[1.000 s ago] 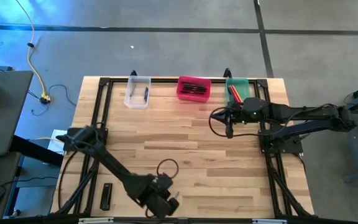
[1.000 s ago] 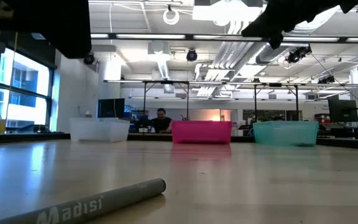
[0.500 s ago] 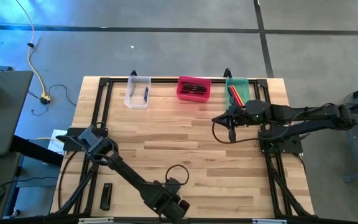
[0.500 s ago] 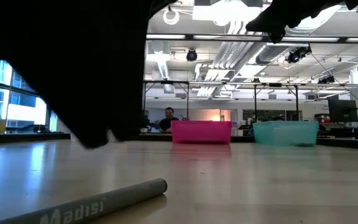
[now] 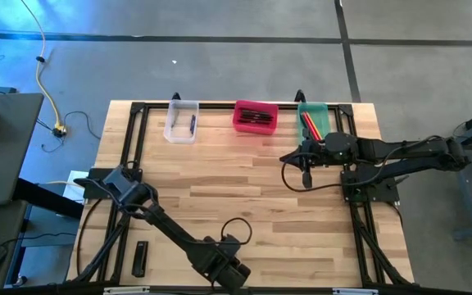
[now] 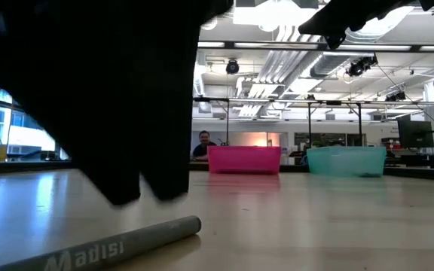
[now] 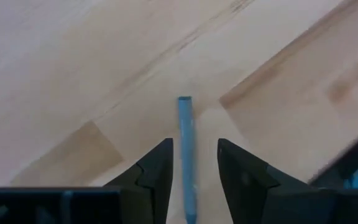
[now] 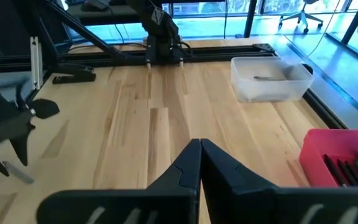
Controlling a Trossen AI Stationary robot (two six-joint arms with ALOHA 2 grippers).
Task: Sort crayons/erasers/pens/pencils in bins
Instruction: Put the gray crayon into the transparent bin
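Tabletop's near edge: your left gripper (image 7: 193,165) straddles the last grey pencil (image 7: 186,149), jaws spread.
Close off-centre and it could roll off; your right gripper (image 8: 200,163) waits pressed shut near the green bin (image 5: 313,119).

My left arm (image 6: 104,90) fills the upper left of the frame as a dark mass, its tips hanging just above the wooden table (image 6: 315,226). At lower left a grey stick (image 6: 104,248) with printed letters lies on the wood. At center sits a pink bin (image 6: 244,159), a green bin (image 6: 346,161) right of it.
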